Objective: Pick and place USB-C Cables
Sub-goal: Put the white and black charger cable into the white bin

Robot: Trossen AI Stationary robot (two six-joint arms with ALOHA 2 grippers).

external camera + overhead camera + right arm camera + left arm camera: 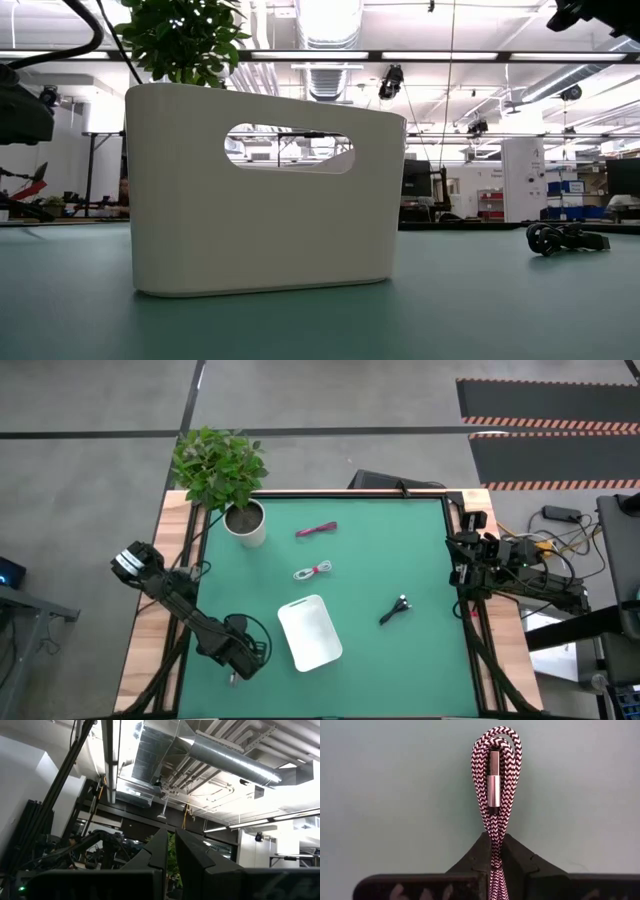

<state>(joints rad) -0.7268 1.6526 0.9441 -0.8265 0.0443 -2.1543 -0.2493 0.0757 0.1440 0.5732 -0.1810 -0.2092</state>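
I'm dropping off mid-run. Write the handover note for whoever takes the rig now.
Left gripper: shut on the braided purple-and-white cable, above the table beside the white tray.
Right gripper: shut, empty, parked at the table's right edge.
On the table: magenta cable, white cable, black cable.
Done: no cable shows in the tray.
Left: place all four, presumably there.
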